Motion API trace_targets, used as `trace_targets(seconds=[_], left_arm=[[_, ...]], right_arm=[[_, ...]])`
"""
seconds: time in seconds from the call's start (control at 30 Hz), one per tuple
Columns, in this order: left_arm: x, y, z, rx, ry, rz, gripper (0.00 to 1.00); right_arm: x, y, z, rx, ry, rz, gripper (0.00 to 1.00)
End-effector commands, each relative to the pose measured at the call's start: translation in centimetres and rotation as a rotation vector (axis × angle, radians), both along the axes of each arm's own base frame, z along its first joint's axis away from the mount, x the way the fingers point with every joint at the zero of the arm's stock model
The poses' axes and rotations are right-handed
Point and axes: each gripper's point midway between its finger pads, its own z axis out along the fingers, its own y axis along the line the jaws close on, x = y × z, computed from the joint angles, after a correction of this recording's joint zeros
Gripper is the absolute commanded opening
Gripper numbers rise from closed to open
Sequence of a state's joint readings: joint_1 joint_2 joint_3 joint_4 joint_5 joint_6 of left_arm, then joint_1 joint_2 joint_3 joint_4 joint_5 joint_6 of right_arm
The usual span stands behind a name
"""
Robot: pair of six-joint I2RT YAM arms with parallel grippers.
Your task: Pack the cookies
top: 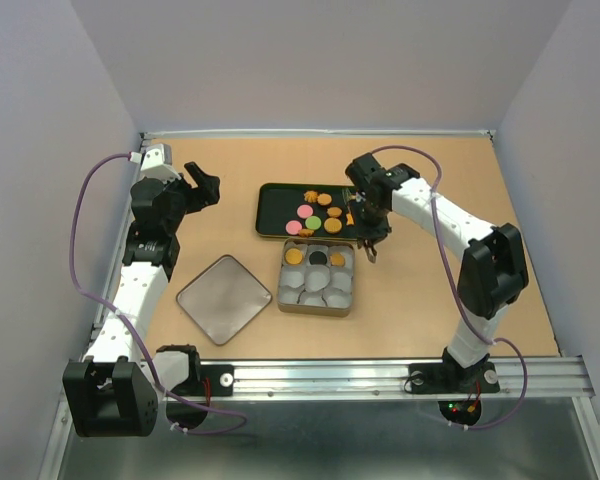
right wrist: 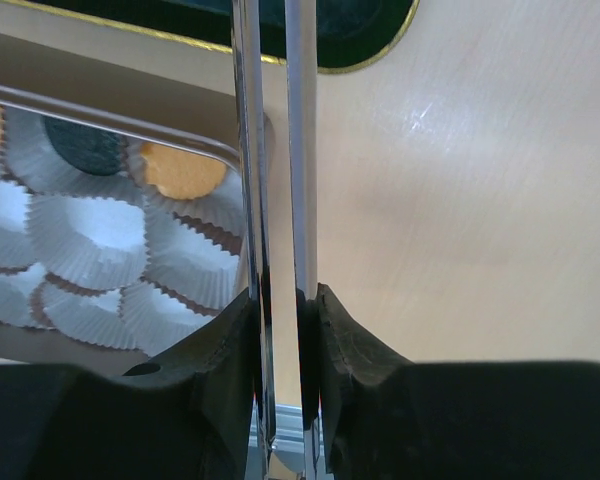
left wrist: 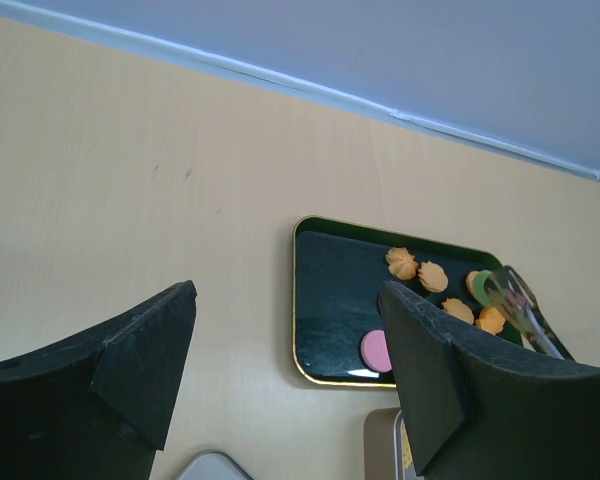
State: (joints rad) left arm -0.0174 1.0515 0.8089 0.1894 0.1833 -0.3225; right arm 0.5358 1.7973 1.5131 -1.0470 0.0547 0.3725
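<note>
The cookies (top: pixel 316 215) lie on a dark green tray (top: pixel 270 212): orange, pink and green pieces. A square tin (top: pixel 317 304) lined with white paper cups (right wrist: pixel 90 235) holds two orange cookies (right wrist: pixel 183 170) and a black one (right wrist: pixel 85 148) in its far row. My right gripper (top: pixel 368 228) is shut on metal tongs (right wrist: pixel 277 190), hovering at the tray's right end above the tin's far right corner. In the left wrist view a green cookie (left wrist: pixel 483 288) appears pinched at the tips of the tongs (left wrist: pixel 525 315). My left gripper (left wrist: pixel 288 295) stands open and empty, left of the tray.
The tin's lid (top: pixel 224 297) lies flat left of the tin. White walls enclose the wooden table on three sides. An aluminium rail (top: pixel 380 377) runs along the near edge, where both arm bases are bolted.
</note>
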Motion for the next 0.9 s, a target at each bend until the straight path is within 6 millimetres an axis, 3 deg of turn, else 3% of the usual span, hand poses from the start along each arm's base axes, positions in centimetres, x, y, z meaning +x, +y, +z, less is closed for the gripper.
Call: trace_targets(seconds=[0.0,0.17,0.27,0.37,0.53,0.57,0.7,0.77,0.87], left_arm=[[0.0,0.0,1.3,0.003,-0.046,-0.007,0.85],[0.0,0.0,1.3,0.003,-0.048,-0.006,0.85],[0.0,0.0,1.4,0.003,-0.051,-0.006,0.85],[0.1,0.1,1.5,0.006,-0.053,-0.001,0.85],[0.1,0.2,1.3,0.007,-0.048,0.003,0.85],[0.1,0.2,1.3,0.009,-0.049,0.006,0.84],[0.0,0.5,1.2,0.015,-0.046,0.020,0.84],[0.0,0.6,1.0,0.017,-0.042,0.026,0.84],[0.0,0.6,1.2,0.017,-0.046,0.028,0.84]], right_arm=[[2.3,0.7,6.8,0.076,-0.169,0.002,0.15],[0.1,2.0,10.2,0.209,-0.171,0.048,0.13],[-2.3,3.3,11.6,0.332,-0.157,0.087,0.12],[-5.8,4.8,11.7,0.422,-0.106,0.138,0.12],[-12.9,7.3,9.9,0.448,-0.024,0.227,0.12],[-14.9,7.7,8.6,0.434,0.019,0.232,0.12],[-18.0,7.0,7.4,0.429,0.049,0.207,0.11],[-18.7,6.5,7.8,0.448,0.041,0.187,0.11],[-19.4,5.5,6.8,0.434,0.052,0.169,0.10]])
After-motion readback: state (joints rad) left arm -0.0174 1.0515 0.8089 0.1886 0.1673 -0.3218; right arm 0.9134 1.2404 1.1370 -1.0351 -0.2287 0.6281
